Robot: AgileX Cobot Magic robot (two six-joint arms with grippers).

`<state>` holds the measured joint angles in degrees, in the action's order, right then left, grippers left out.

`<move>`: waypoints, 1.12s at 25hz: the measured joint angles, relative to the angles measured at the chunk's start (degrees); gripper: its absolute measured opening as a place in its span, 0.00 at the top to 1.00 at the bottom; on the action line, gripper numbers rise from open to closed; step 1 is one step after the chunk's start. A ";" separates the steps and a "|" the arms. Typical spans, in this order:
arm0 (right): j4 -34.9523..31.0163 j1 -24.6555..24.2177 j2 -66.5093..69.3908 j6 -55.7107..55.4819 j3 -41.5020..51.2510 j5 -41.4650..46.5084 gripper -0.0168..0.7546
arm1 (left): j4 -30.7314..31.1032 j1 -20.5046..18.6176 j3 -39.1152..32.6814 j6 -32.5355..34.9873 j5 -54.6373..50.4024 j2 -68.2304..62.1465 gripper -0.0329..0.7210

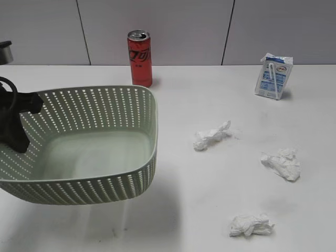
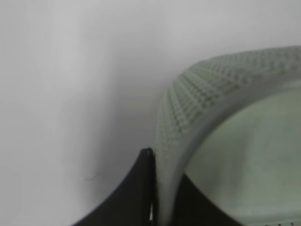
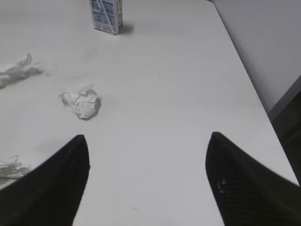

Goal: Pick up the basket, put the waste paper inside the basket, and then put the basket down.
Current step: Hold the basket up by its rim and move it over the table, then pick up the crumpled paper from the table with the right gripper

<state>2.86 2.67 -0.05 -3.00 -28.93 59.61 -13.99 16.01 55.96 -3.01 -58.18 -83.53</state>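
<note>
The pale green basket (image 1: 151,122) is at the left of the exterior view, empty, tilted and raised a little off the table, with its shadow beneath it. My left gripper (image 1: 21,122) is shut on the basket's left wall. In the left wrist view its jaws (image 2: 162,165) pinch the perforated wall (image 2: 197,87) from both sides. Three white waste paper wads lie on the table to the right: one in the middle (image 1: 211,135), one at the right (image 1: 283,164), one near the front (image 1: 251,226). My right gripper (image 3: 148,150) is open and empty above bare table; the wads (image 3: 81,100) (image 3: 16,70) (image 3: 9,167) lie to its left.
A red drink can (image 1: 139,58) stands behind the basket. A blue-and-white milk carton (image 1: 274,76) stands at the back right, and shows in the right wrist view too (image 3: 106,15). The table's right edge (image 3: 244,70) runs close to my right gripper.
</note>
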 joint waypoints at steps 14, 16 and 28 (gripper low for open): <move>-16.29 0.05 45.73 4.43 -7.94 -10.53 0.22 | 0.72 0.00 -0.53 0.00 1.55 -0.82 0.95; -17.55 0.05 53.55 6.87 -9.08 -12.89 0.22 | 0.72 0.00 -0.53 0.00 1.36 -2.39 0.95; -20.87 0.05 94.66 15.90 -24.44 -18.68 0.22 | 0.84 0.00 0.75 0.00 0.39 -8.40 0.95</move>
<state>-18.01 2.72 94.61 12.91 -53.37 40.93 -13.15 16.01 56.71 -3.01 -57.79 -91.93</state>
